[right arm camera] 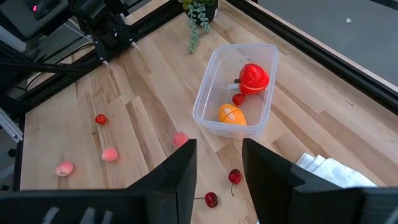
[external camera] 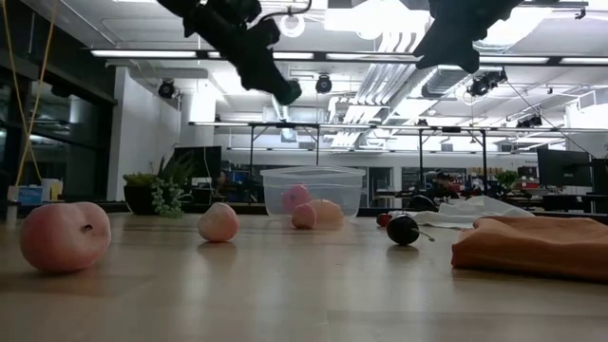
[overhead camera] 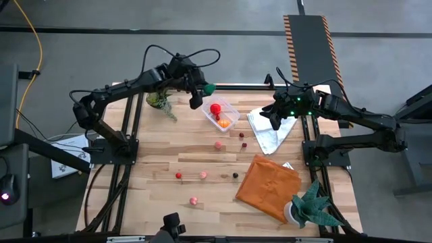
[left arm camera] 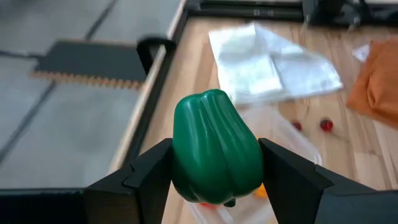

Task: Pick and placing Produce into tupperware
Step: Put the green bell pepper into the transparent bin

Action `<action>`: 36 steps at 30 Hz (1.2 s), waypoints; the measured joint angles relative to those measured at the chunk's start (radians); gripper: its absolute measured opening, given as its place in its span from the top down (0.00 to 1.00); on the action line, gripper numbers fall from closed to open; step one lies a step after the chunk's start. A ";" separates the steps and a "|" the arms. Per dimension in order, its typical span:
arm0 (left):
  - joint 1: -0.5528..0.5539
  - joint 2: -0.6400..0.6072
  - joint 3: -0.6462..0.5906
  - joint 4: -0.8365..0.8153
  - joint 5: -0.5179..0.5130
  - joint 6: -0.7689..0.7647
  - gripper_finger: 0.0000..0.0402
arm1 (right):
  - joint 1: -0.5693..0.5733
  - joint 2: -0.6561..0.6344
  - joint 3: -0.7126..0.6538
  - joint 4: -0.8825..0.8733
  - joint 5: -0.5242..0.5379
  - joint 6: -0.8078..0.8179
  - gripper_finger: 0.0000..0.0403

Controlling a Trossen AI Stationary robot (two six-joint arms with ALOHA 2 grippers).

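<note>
My left gripper [left arm camera: 214, 177] hangs in the air above the far rim of the tupperware [overhead camera: 230, 108], and its two dark fingers [left arm camera: 140, 177] are closed on a green pepper [left arm camera: 214, 149], one pressed to each side of it, so the jaws stand only as wide as the pepper keeps them. In the high view the pepper shows as a small green spot at the tip of that arm, just beside the container's far corner. The tupperware sits on the wooden table [overhead camera: 162, 155] toward its far edge, between a small potted plant [overhead camera: 160, 101] and a white cloth [overhead camera: 268, 128]. Inside it lie a red piece [right arm camera: 254, 77], an orange piece [right arm camera: 231, 114] and a smaller red one between them. My right gripper [right arm camera: 219, 174] waits raised over the white cloth; its fingers stand part-way open with a clear gap between them and nothing in it. The rest of the produce is scattered loose on the boards: two dark red cherries [right arm camera: 222, 188] near the container, and pink and red pieces farther toward the near edge [overhead camera: 194, 200]. An orange cloth [overhead camera: 266, 185] lies flat on the right side, with another potted plant [overhead camera: 310, 206] beside it.
</note>
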 joint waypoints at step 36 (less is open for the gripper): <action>-0.014 0.432 0.494 -0.493 0.004 0.045 0.47 | 0.000 0.001 0.000 0.004 0.000 -0.001 0.70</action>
